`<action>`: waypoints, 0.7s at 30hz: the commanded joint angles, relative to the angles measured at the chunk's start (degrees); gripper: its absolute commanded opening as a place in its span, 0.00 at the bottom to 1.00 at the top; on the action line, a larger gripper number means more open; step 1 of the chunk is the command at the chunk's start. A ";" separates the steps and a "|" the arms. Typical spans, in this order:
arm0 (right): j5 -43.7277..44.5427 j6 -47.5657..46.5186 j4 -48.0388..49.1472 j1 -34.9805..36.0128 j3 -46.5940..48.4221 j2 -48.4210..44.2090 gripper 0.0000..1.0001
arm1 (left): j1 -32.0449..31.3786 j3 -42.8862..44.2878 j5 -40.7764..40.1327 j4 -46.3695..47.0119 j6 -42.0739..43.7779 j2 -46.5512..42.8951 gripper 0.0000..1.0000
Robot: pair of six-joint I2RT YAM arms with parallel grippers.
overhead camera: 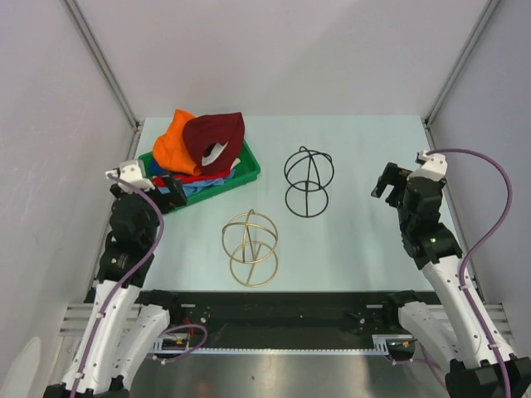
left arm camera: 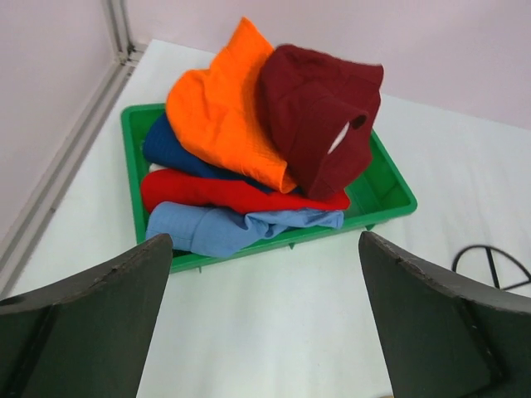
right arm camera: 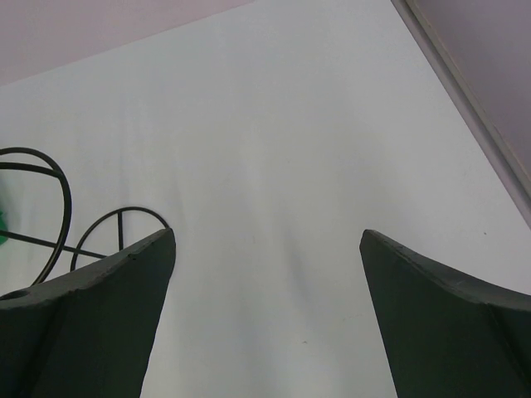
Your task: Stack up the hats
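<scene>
Left wrist view: my left pincer (left arm camera: 265, 240) is spread wide and empty, facing the green tray (left arm camera: 392, 197) near it. Hats are piled inside, maroon hat (left arm camera: 319, 116) and orange hat (left arm camera: 220, 108) on top, navy hat (left arm camera: 166, 145), red hat (left arm camera: 207, 191) and light blue hat (left arm camera: 224, 228) beneath. My right pincer (right arm camera: 267, 234) gapes too, empty over the table (right arm camera: 274, 124), black wire globe (right arm camera: 50, 215) on its left.

Orange hat (left arm camera: 220, 112) hides most of the navy hat (left arm camera: 166, 149) and both wrist views crop the black frame (right arm camera: 69, 201)
</scene>
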 commanded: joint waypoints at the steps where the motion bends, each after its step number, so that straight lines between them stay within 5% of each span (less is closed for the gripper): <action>1: 1.71 0.30 4.22 0.25 -1.02 -1.34 1.00 | 1.08 -1.57 -3.56 3.20 -0.37 -4.87 1.00; 5: 1.80 0.30 5.71 0.25 -1.99 -2.21 1.00 | 1.17 -2.90 -2.95 5.06 2.00 -6.47 1.00; 10: 1.36 0.22 5.98 0.25 -2.17 -2.13 1.00 | 0.12 3.49 -3.30 0.94 3.15 3.80 1.00; 15: 0.92 0.04 5.45 0.34 -2.43 -1.51 1.00 | -7.61 9.65 -10.67 -1.70 6.31 13.03 1.00; 21: 0.13 0.21 5.89 0.07 -2.60 -0.81 1.00 | -8.24 19.13 -8.40 -1.70 7.54 27.18 1.00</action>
